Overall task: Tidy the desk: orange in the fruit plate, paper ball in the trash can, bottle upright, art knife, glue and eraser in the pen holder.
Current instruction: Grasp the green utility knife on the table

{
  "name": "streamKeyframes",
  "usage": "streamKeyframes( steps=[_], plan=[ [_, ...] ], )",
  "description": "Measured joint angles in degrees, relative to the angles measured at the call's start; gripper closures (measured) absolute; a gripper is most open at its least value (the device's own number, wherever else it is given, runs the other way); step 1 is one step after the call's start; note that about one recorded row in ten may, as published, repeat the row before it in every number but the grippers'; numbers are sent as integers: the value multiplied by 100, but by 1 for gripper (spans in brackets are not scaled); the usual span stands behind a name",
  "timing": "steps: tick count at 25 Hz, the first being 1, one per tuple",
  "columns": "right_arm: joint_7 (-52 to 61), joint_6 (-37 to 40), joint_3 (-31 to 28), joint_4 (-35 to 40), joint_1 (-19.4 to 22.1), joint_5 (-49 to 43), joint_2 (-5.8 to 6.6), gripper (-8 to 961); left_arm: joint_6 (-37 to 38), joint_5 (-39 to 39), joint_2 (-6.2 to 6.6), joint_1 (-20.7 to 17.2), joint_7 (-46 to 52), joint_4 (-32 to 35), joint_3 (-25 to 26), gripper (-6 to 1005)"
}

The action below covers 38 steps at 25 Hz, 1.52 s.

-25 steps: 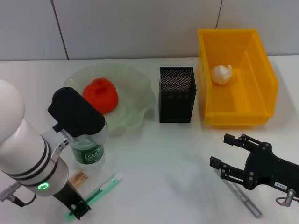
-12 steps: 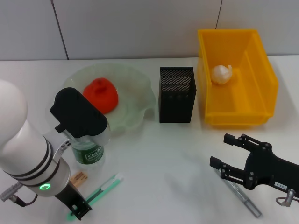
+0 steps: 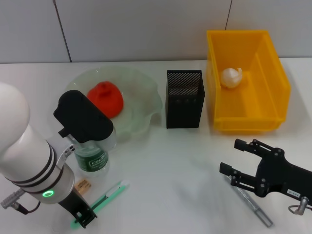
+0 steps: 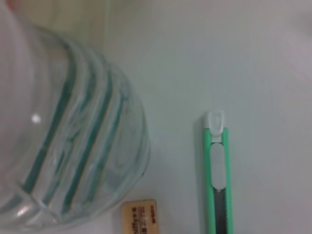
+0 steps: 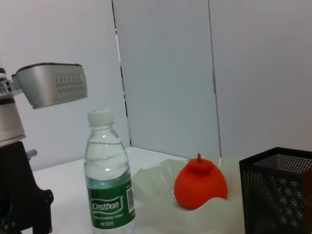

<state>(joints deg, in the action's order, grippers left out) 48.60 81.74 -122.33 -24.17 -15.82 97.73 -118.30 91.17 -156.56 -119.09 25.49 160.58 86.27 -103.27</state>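
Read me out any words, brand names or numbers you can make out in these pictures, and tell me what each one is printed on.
"Cestbon": white lettering on the green label of the upright bottle.
Small print beside that name on the label: too small to read.
Print on the eraser next to the bottle: blurred, unreadable.
White tag on the right gripper's black body: too small to read.
Art knife, pen holder, trash can: no text visible.

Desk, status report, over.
Left tool low over art knife; right tool open, above pen-like item. Bottle upright. Eraser still out.
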Motion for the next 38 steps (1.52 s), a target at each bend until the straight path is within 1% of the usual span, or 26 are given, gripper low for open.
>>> streamKeyframes(
  steps=[9,15,20,28,34,38],
  plan=[
    [0,0,-78,0,-6,0,-6,194,-3,38,0,12,-18,52,-3,902],
    [0,-15,-89,0,-18,0,-9,195,-3,40,0,61,-59,17,-21,901],
    [0,-50,-90,0,-37,0,-9,194,39,36,0,95,-70,51,-17,874],
    [0,-53,-89,0,-58,0,-17,194,45,8,0,117,-87,-44,-8,670],
    [0,-53,-89,0,-62,0,-17,195,19,-5,0,177,-88,-299,29,591],
    [0,-57,-90,0,-61,0,-24,195,-2,0,0,237,-89,-393,29,598]
  ],
)
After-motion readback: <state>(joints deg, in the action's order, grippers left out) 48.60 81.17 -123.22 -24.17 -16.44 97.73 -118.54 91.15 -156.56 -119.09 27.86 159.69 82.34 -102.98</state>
